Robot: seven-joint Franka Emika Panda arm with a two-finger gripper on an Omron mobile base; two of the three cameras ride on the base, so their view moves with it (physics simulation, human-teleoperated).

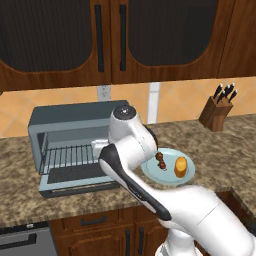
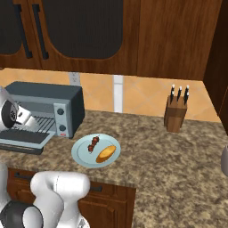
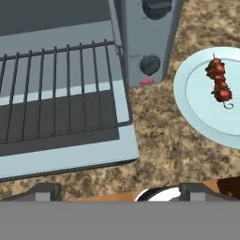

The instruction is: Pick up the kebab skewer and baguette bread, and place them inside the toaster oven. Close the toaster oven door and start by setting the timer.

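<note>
The blue-grey toaster oven stands on the counter with its door folded down flat and the wire rack bare. Right of it, a pale blue plate holds the kebab skewer and the orange-tan baguette bread side by side. My gripper hangs open and holds nothing above the counter, off the door's right front corner and left of the plate.
Two dark knobs sit on the oven's right panel. A wooden knife block stands at the back right. Dark wood cabinets hang above. The counter's front edge runs just below the plate.
</note>
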